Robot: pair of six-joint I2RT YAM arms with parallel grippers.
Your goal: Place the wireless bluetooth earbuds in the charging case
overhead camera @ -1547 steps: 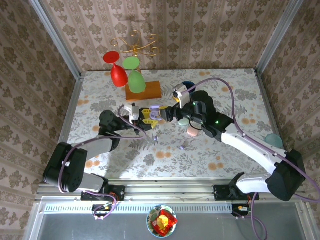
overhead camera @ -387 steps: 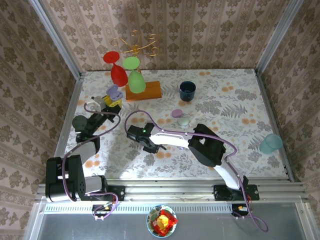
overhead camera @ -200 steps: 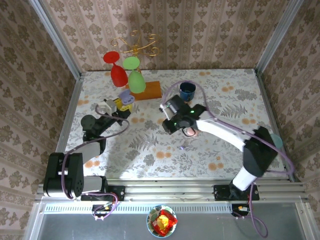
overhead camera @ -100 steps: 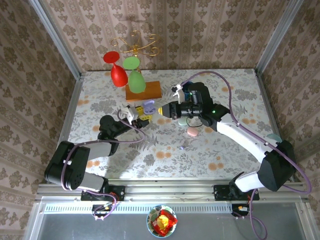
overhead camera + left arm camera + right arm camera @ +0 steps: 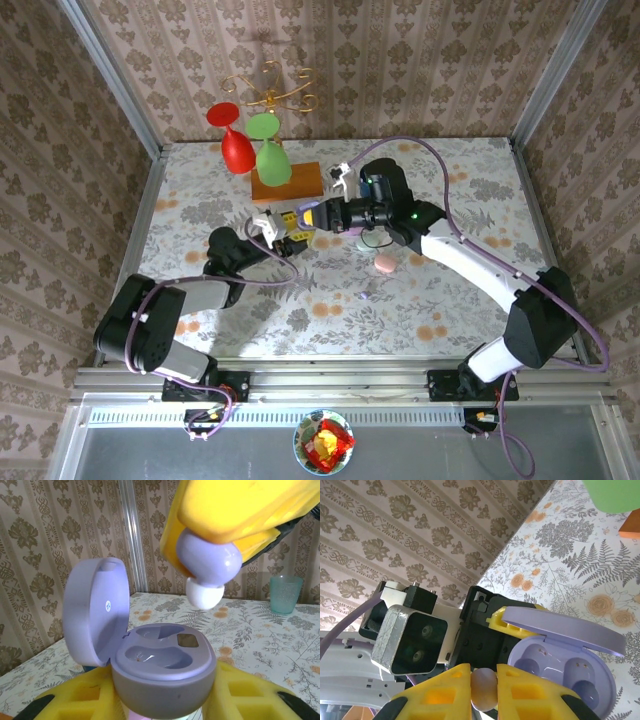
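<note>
Wireless earbud [image 5: 207, 562], lilac with a white tip, sits pinched between the yellow fingers [image 5: 235, 510] of the right end effector [image 5: 484, 679], which is clenched on it. In the left wrist view it hangs tip down just above the charging case [image 5: 162, 672], apart from it, over the right side of the body. The case is lilac too. Its lid [image 5: 95, 617] stands hinged open and nearly upright on the left of that view, and the two wells in its body face up.

The left end effector [image 5: 296, 228] is clenched on the case, grasping the lower part of the body with one yellow finger on each side. From the right wrist, the earbud shows as a pale oval between that end effector's two fingers, with the open case just beyond them and the left arm's wrist camera [image 5: 415, 639] behind it.

From above, the two end effectors meet over the middle of the floral worktop [image 5: 340, 330], near an orange wooden base [image 5: 295, 182] that carries red and green glasses. A pink case [image 5: 384, 264] lies on the worktop beside the right arm. A teal cup [image 5: 286, 594] stands near the wall.
</note>
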